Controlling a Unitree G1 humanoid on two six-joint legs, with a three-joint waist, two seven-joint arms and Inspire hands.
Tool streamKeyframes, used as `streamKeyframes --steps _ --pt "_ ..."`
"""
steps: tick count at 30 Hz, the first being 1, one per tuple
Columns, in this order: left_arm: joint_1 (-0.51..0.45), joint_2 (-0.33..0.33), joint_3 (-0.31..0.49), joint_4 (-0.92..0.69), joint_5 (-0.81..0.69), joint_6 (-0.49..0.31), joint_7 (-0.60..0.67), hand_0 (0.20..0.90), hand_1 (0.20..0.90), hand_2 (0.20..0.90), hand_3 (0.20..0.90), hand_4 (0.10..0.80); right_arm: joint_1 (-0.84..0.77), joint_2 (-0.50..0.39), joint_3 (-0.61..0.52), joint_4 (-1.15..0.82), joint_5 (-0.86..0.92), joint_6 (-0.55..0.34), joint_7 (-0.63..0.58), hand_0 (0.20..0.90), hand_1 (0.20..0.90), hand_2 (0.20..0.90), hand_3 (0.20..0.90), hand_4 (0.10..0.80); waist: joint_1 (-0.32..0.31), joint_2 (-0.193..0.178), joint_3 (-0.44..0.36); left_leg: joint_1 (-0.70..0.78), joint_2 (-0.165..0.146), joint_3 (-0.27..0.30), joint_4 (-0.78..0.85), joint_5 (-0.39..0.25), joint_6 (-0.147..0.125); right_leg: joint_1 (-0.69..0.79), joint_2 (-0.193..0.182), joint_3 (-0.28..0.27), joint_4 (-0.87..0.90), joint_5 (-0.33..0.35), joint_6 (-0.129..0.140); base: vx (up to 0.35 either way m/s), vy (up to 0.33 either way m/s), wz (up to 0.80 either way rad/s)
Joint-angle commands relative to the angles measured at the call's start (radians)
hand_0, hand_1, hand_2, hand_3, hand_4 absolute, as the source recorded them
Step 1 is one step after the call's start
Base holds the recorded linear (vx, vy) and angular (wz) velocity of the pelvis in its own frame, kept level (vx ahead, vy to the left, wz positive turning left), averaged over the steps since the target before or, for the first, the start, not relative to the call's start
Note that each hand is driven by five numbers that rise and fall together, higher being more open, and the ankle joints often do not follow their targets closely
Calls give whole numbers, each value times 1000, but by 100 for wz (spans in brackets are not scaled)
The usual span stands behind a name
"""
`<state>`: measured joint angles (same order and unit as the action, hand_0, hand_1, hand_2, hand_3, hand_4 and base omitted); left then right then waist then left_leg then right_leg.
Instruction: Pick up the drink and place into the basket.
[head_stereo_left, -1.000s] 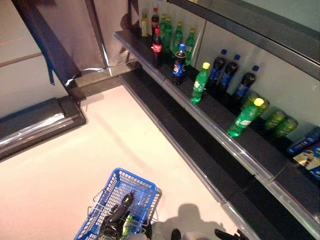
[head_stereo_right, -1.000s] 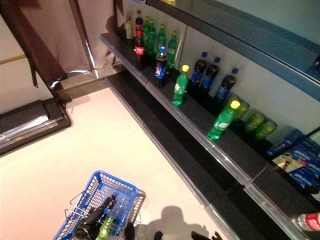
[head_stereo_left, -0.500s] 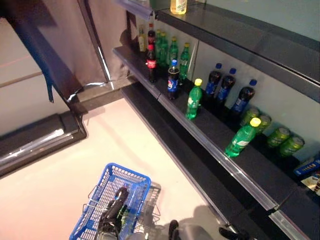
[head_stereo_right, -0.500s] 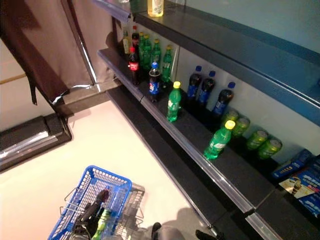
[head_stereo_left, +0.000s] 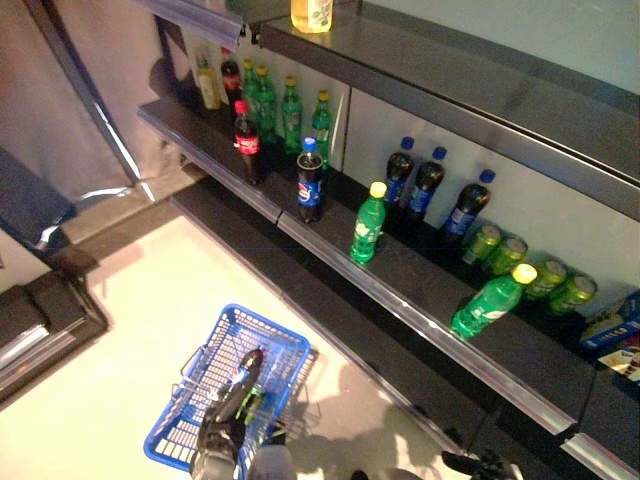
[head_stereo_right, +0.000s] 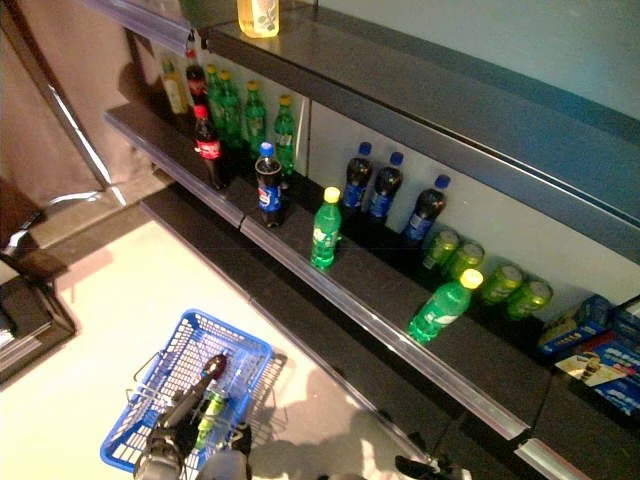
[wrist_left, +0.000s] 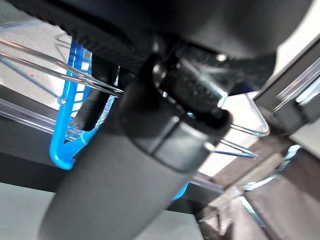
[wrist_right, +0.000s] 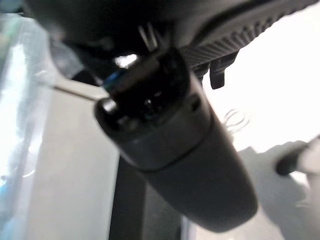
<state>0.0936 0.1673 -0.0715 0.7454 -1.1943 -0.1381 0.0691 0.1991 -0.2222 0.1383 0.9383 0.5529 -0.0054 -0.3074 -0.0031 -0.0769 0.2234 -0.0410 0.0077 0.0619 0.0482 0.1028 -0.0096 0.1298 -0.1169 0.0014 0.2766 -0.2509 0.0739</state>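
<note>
Drinks stand on a dark shelf (head_stereo_left: 420, 290): a red-labelled cola bottle (head_stereo_left: 246, 150), a dark bottle with a blue cap (head_stereo_left: 309, 180), an upright green bottle with a yellow cap (head_stereo_left: 367, 222) and a tilted green bottle (head_stereo_left: 492, 300). My left hand (head_stereo_left: 225, 425) is shut on the wire handles (wrist_left: 75, 75) of the blue basket (head_stereo_left: 190, 440), which hangs low at the left. A green drink (head_stereo_right: 210, 412) lies in it. My right hand (wrist_right: 175, 140) shows from very close in the right wrist view.
Dark bottles (head_stereo_left: 425, 185), green cans (head_stereo_left: 520, 265) and green bottles (head_stereo_left: 290, 105) stand at the shelf's back. A yellow drink (head_stereo_left: 311, 14) stands on the upper shelf. Blue boxes (head_stereo_left: 605, 330) lie far right. A dark lower ledge (head_stereo_left: 330, 320) juts over the pale floor.
The whole picture has shifted toward the shelf, so the camera has moved. The blue basket still hangs from my left hand. The drinks on the shelf have not moved.
</note>
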Motion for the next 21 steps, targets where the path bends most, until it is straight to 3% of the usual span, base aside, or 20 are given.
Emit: streamKeyframes --steps 1,3,4,5,6,8,12,15,18,19,20,21 --pt "0 45 -6 -222 20 -100 -79 300 300 300 200 100 -8 -21 -10 5 -24 -50 9 900 900 900 900 800 37 42 -48 4 22 25 65 -107 12 -115 -37 -88 140 231 63 168 199 -34" --pt "9 55 4 -218 22 -110 -89 300 300 300 200 100 -25 -12 21 2 -47 -61 -4 900 900 900 900 800 42 56 -50 57 17 68 25 -118 20 -166 -33 -136 180 250 61 231 228 -39" --pt "0 64 -7 -192 -1 -118 -104 300 300 300 200 100 -36 -8 33 -11 -8 -44 -32 900 900 900 900 800 42 45 -51 46 4 67 38 -120 13 -149 31 -156 87 206 32 174 112 -35" --pt "-1 65 -7 -191 -2 -118 -105 300 300 300 200 100 -36 -8 34 -11 -7 -43 -32 900 900 900 900 800 39 45 -48 50 4 64 39 -122 13 -142 31 -159 84 205 32 246 63 -32" --pt "-1 57 -1 -171 -11 -134 -114 300 300 300 200 100 -36 -13 33 -16 13 -26 -38 900 900 900 900 800 44 22 -50 53 -20 91 55 -127 -2 -104 63 -214 -66 206 9 202 26 -11" --pt "-2 38 11 -167 -11 -153 -111 300 300 300 200 100 -40 -21 28 -7 10 -20 -26 900 900 900 900 800 51 1 -48 61 -38 127 66 -140 -13 -76 69 -259 -205 247 5 213 16 -2" --pt "4 -2 32 -151 -2 -167 -112 300 300 300 200 100 -30 -29 31 -1 -47 -16 28 900 900 900 900 800 52 -14 -48 32 -47 141 169 -170 -18 -49 69 -222 -242 261 -14 166 -7 -8" --pt "21 -32 34 -159 12 -171 -117 300 300 300 200 100 -26 -47 71 -69 -161 18 92 900 900 900 900 800 61 -31 -53 -20 -51 131 327 -134 -38 -33 48 -250 -269 270 -28 165 -35 11" --pt "28 -34 20 -162 -4 -172 -122 300 300 300 200 100 -22 -84 116 -143 -235 29 161 900 900 900 900 800 65 -44 -39 -122 -64 117 524 -80 -63 -31 47 -242 -267 275 -38 118 -38 3" --pt "30 -33 21 -166 -5 -169 -122 300 300 300 200 100 -22 -89 122 -158 -238 36 166 900 900 900 900 800 66 -43 -37 -129 -61 115 528 -77 -66 -30 47 -242 -266 275 -38 132 81 9" --pt "46 -21 24 -187 -26 -149 -120 300 300 300 200 100 -21 -130 176 -276 -282 63 229 900 900 900 900 800 78 -38 -24 -129 -21 80 421 -62 -71 -27 50 -221 -258 268 -24 165 140 12" --pt "53 -14 21 -182 -36 -149 -134 300 300 300 200 100 -27 -156 202 -327 -274 56 257 900 900 900 900 800 84 -36 -17 -100 -6 53 345 -68 -61 -24 51 -207 -254 263 -16 213 199 5"
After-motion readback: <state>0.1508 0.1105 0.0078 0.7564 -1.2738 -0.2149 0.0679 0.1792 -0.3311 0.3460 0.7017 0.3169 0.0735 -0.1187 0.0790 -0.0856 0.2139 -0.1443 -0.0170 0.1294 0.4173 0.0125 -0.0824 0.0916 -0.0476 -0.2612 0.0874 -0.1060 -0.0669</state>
